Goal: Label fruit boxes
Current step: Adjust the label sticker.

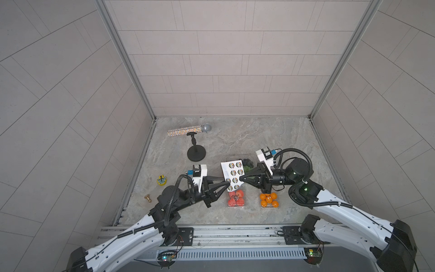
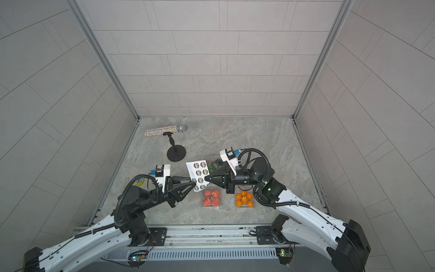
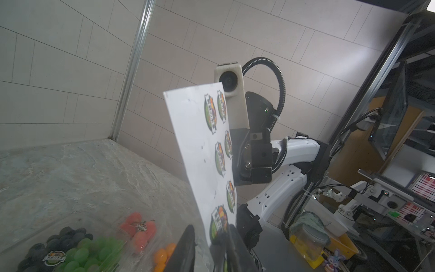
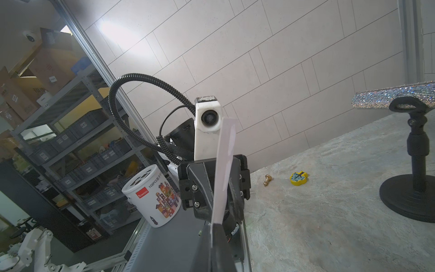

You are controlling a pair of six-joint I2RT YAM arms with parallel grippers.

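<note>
Your right fingers (image 4: pixel 220 252) are pressed together on the 4 o'clock edge of the sticker sheet (image 1: pixel 231 173). They pinch it clear of the bench (image 1: pixel 259 136). The sheet is tilted, and both top views show its printed side with two columns of round stickers. The right wrist view sees it almost edge-on.

Your left fingers (image 3: pixel 186 249) sit at the sheet's 7 o'clock corner with the paper between them. One finger lies against the sheet and the other stands just off it. You can't tell whether they are pinching it or only close around it.

The grape box (image 1: pixel 247 164) is on the bench at 1 o'clock of the sheet, partly hidden under the sheet and your right arm. The left wrist view shows green grapes, black grapes and a round label on its lid (image 3: pixel 54 256).

The red fruit box (image 1: pixel 236 199) sits at 6 o'clock of the sheet, near your left fingertips. The orange box (image 1: pixel 269 200) is at 3 o'clock of the red fruit box, apart from it, with your right arm above.

A microphone (image 1: pixel 189 130) on a black stand (image 1: pixel 196 153) is at 10 o'clock of the sheet. A yellow toy (image 1: pixel 161 181) and a brass piece (image 1: pixel 148 198) lie out at 9 o'clock, well apart from the boxes.
</note>
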